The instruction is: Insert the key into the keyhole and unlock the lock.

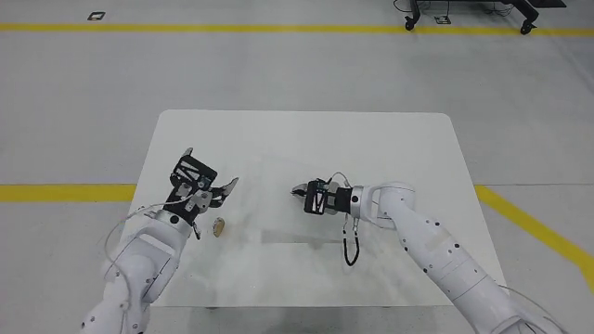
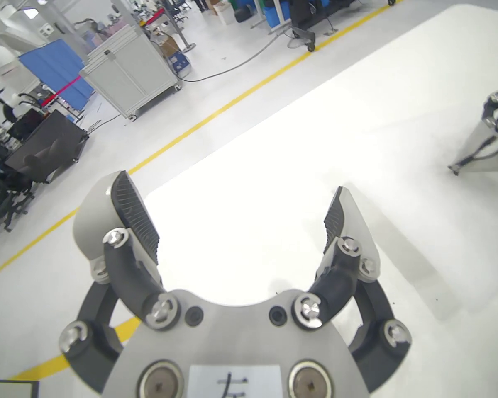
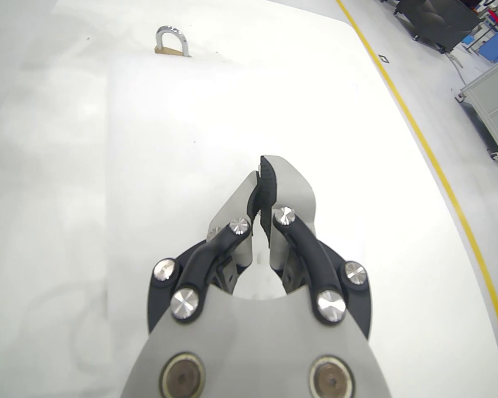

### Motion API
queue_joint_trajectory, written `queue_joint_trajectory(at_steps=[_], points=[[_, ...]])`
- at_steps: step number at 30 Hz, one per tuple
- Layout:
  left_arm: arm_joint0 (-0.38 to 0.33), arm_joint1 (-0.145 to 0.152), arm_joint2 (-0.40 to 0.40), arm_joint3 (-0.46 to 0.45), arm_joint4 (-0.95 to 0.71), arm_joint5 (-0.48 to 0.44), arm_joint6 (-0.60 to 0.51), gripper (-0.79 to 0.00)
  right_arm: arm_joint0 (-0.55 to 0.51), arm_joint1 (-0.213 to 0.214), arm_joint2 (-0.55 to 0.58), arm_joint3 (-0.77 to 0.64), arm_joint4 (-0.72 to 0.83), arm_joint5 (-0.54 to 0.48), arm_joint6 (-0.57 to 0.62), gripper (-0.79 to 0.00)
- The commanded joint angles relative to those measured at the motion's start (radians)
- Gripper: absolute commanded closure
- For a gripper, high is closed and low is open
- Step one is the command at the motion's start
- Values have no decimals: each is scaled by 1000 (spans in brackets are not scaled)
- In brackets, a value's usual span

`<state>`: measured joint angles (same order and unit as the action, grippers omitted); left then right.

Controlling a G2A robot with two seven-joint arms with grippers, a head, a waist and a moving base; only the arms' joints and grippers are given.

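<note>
Beside the left pincer: padlock lying untouched

Just beside the left pincer (image 2: 232, 213), on the side nearer the robot, the lock (image 1: 219, 227) lies on the white table (image 1: 390, 139). It has a brass-coloured body and a silver shackle, and nothing touches it. The left pincer hangs above the table with its ribbed fingers (image 2: 133, 213) spread wide apart and nothing between them. Well apart from the lock, out ahead of its tips, the right pincer (image 3: 260, 171) points across the table toward the left pincer and the lock. Its fingers are pressed together. I cannot tell whether anything is pinched between the pads. A black cable loop (image 1: 351, 241) hangs under the right wrist.
</note>
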<state>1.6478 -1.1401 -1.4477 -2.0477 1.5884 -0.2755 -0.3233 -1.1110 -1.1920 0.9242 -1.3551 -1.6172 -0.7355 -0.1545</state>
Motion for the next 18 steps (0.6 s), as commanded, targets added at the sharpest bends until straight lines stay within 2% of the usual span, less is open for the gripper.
queue_joint_trajectory(at_steps=[1, 7, 14, 18], points=[[-36, -2, 41, 23, 8, -28, -37, -785, 4, 0, -5, 21, -13, 2, -46, 0], [-153, -13, 169, 105, 51, -100, -128, -785, 27, 1, -17, 101, -40, -5, -169, 0], [-275, -30, 288, 233, 145, -109, -240, -785, 63, -3, -24, 174, -46, 6, -252, 0], [-300, -38, 332, 272, 178, -85, -262, -785, 79, -7, -32, 221, -36, 9, -323, 0]])
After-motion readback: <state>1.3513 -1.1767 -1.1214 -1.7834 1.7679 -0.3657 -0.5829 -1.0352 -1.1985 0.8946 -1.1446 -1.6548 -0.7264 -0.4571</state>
